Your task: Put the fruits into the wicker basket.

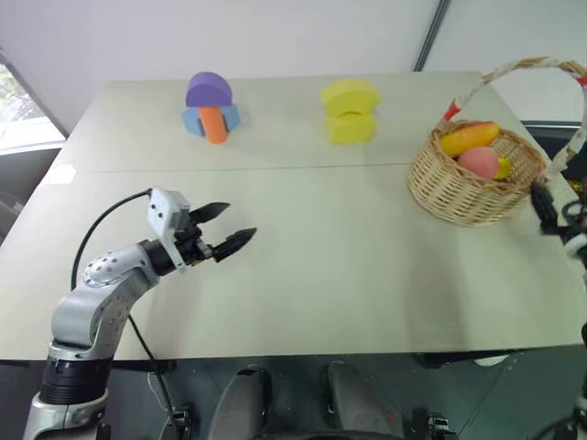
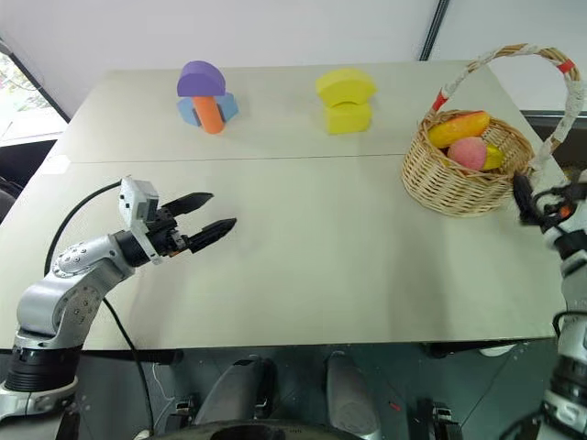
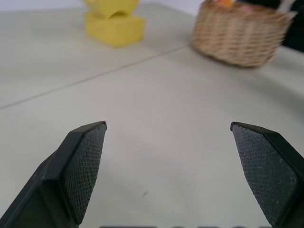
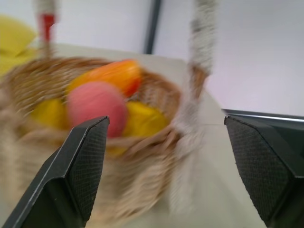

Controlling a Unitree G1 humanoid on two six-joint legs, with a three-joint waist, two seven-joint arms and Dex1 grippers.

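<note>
The left gripper (image 1: 227, 228) hovers low over the bare table (image 1: 348, 247) with its fingers spread and nothing between them, the purple, blue and orange foam blocks (image 1: 210, 107) and the yellow foam blocks (image 1: 349, 110) well beyond it. To the right, the right gripper (image 4: 164, 166) stands just beside the wicker basket (image 1: 459, 188), fingers spread wide and empty. The fruits (image 1: 477, 151) lie inside the basket, so the placing looks done, and the next move is probably only a retreat clear of the handle.
</note>
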